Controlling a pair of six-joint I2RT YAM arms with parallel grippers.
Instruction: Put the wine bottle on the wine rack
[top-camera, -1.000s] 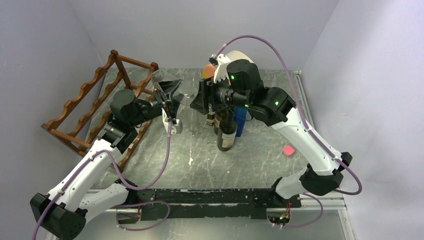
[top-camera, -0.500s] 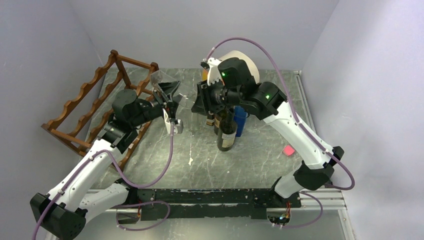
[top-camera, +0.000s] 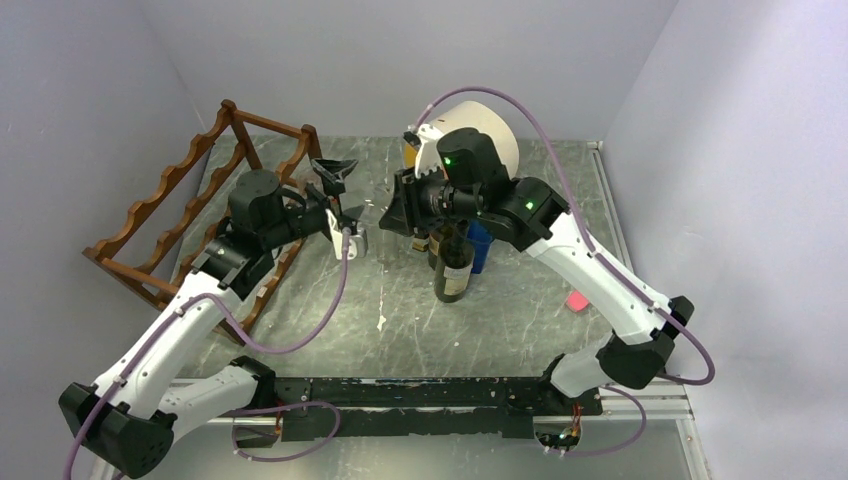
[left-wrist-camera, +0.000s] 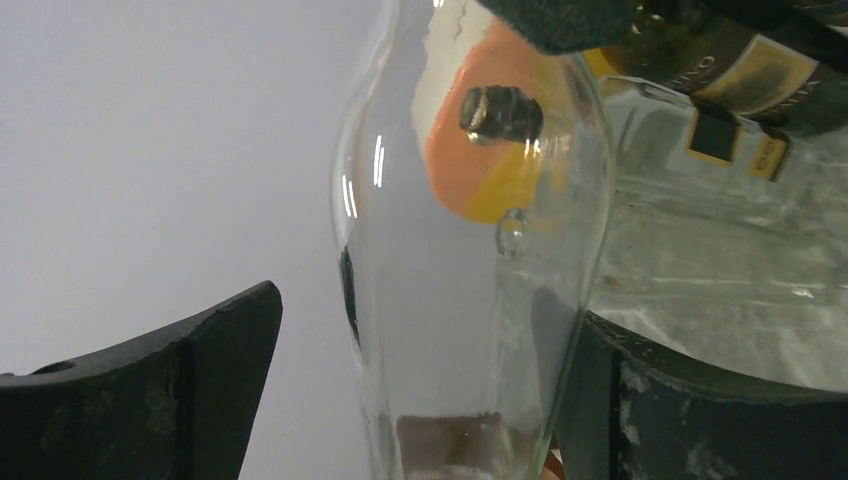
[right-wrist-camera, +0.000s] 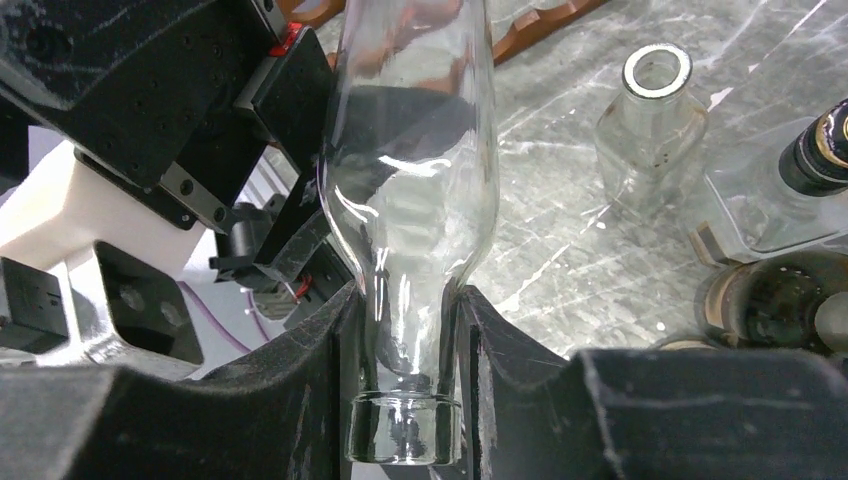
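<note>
A clear glass wine bottle hangs in the air between the two arms, faint in the top view. My right gripper is shut on its neck, just above the lip, and shows in the top view left of the standing bottles. My left gripper is open around the bottle's body: its left finger stands apart from the glass, its right finger close beside it. The reddish-brown wine rack stands at the far left, behind the left arm.
A dark labelled bottle and a blue object stand under the right arm. A small clear jar and a square glass bottle stand nearby. A pink piece lies to the right. A white disc stands at the back.
My left gripper has opened and let go of the clear bottle. My right gripper closed on the bottle's neck and has moved slightly down.
</note>
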